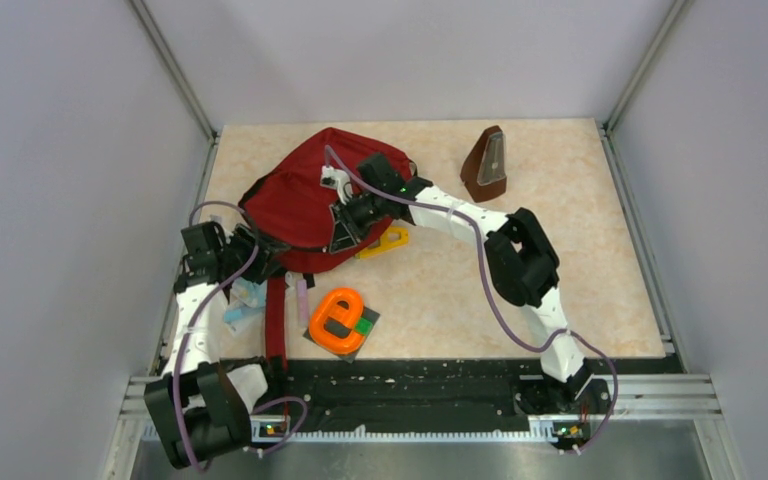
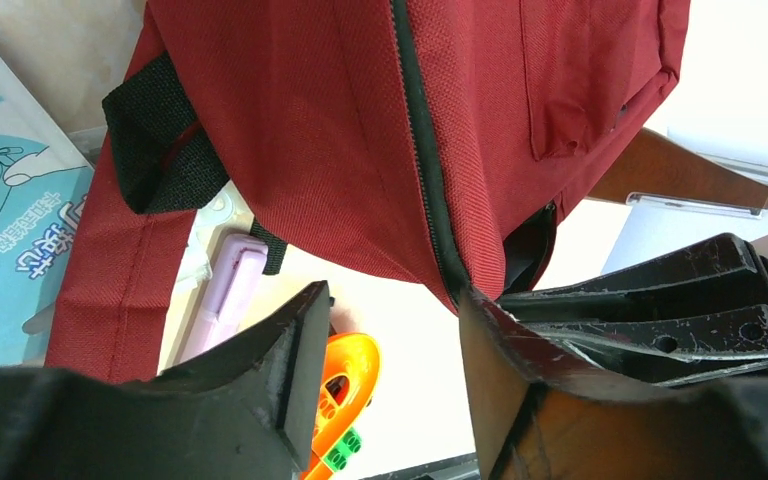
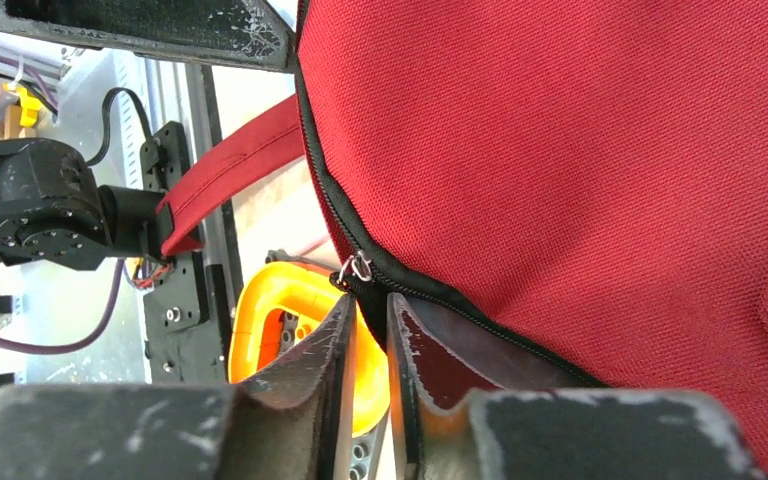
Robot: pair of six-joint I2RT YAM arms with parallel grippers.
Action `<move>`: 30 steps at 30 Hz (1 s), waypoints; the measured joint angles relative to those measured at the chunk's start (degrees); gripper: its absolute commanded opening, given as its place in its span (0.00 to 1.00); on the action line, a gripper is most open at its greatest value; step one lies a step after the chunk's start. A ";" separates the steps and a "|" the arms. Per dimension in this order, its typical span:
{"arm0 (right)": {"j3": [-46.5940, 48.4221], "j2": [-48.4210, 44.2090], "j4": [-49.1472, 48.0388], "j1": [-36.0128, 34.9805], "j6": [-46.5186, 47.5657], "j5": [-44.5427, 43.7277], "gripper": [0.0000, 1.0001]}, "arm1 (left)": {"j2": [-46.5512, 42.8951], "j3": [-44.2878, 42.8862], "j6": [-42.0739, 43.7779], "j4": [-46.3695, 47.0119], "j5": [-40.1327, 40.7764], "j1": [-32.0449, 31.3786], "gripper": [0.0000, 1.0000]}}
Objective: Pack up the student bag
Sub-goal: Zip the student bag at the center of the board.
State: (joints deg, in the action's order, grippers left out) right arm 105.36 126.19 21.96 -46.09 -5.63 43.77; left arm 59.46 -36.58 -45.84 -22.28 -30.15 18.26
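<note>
The student bag (image 1: pixel 305 195), dark red with black zippers, lies at the back left of the table, its strap (image 1: pixel 276 320) trailing toward me. My right gripper (image 1: pixel 344 232) sits at the bag's near right edge. In the right wrist view its jaws (image 3: pixel 370 300) stand almost together, pinching the black zipper tab just below the metal pull ring (image 3: pixel 358 268). My left gripper (image 1: pixel 250 250) is at the bag's near left edge. It stands open (image 2: pixel 392 295), its right fingertip against the zipper seam (image 2: pixel 430 200), with nothing between the fingers.
An orange e-shaped toy (image 1: pixel 338 320) on a grey plate with a green brick lies in front of the bag. A yellow piece (image 1: pixel 388 240) pokes out beside the right gripper. A pink case (image 1: pixel 302 297) and a blue-white packet (image 1: pixel 243 300) lie by the strap. A brown metronome (image 1: pixel 486 165) stands back right.
</note>
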 measured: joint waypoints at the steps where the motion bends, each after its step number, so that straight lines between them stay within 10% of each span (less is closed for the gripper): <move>1: 0.00 0.00 -0.04 0.00 -0.04 -0.15 0.11 | 0.09 -0.02 0.17 0.02 0.00 0.02 0.48; 10: -2.27 -0.04 -2.82 -0.02 -2.05 -1.77 0.00 | 1.68 -0.07 1.38 0.07 0.48 0.02 0.00; 26: -14.86 -17.44 -3.04 -1.07 -0.50 -27.58 0.00 | 1.68 -5.01 6.88 -3.30 6.80 0.04 0.01; 30: -16.13 -17.77 -1.86 -1.16 0.70 -30.25 0.00 | 1.36 -5.77 7.45 -3.50 5.64 0.13 0.44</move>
State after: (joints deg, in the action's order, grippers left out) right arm 89.23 108.42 20.10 -47.24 -4.93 13.52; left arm 60.82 -42.35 -38.39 -25.78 -24.51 18.39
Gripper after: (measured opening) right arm 0.005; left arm 0.152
